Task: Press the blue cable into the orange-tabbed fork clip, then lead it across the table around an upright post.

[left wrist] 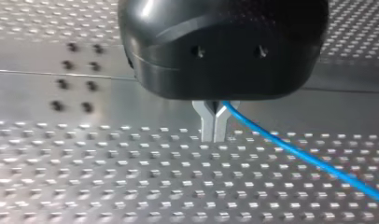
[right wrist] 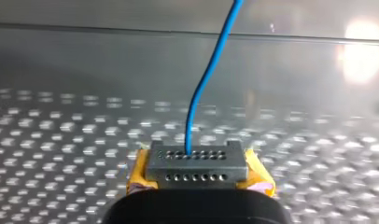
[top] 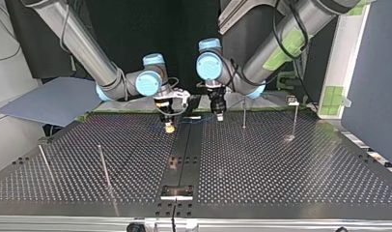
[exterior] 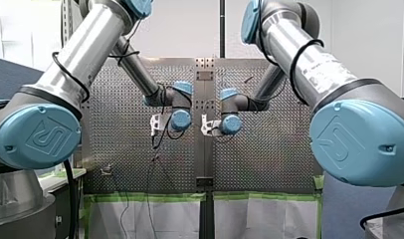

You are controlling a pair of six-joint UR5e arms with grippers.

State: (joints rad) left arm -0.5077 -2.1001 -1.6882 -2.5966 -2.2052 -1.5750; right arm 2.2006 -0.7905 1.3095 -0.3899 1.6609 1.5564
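Left tool (left wrist: 214,135): black body with metal fingers, pressed together and clamped on the thin blue cable (left wrist: 295,150), low over the perforated metal desk (top: 281,169).
Right tool (right wrist: 197,164): clamped on a grey holed block (right wrist: 197,175) between its yellow pads, with the cable rising from the block.
Cable place: stretched between both tools.
Thin upright metal post (top: 244,113): just beside the left tool in the top view, apart from the cable.

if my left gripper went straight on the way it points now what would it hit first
The perforated table: my left gripper points straight down at it, shut on the blue cable, with nothing else showing under its tips. The gap left looks small, though depth is unclear.
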